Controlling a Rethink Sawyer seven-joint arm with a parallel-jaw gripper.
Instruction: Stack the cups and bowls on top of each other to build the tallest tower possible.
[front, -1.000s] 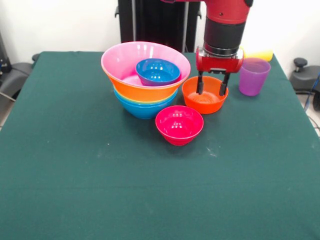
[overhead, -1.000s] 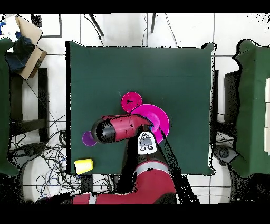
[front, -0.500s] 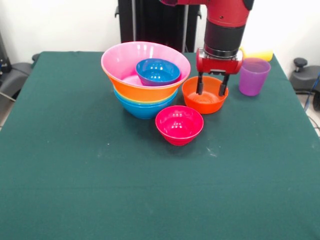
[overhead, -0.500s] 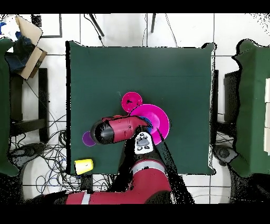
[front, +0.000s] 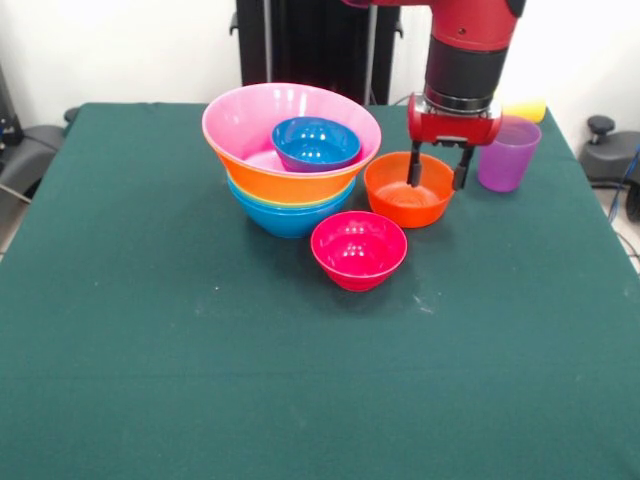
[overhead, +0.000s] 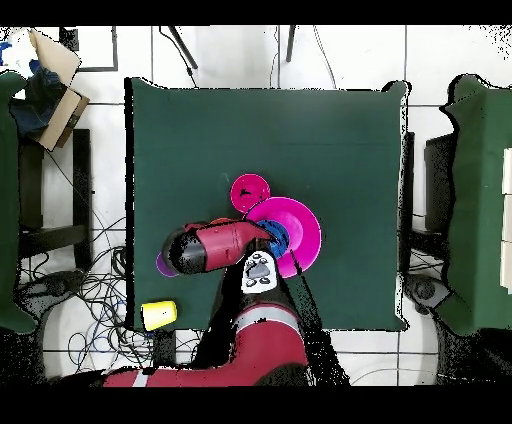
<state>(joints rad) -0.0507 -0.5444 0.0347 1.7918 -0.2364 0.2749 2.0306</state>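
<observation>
Claw (front: 437, 178) spread, empty, one finger inside orange-red bowl (front: 408, 189), other outside rim. Bowl prob. light, stiff, slick plastic: pinch rim wall.

Seen from above: red and black robot arm (overhead: 215, 247) lying over dark green table (overhead: 330, 150), partly covering wide pink plastic bowl (overhead: 303, 232); small crimson bowl (overhead: 249, 190) just beside; yellow tumbler (overhead: 158, 314) near table edge.

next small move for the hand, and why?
Probably lower a little and close on the orange-red bowl's rim. The open hand straddles that bowl's right wall, one finger inside and one outside, and the bowl sits loose beside the tower.
</observation>
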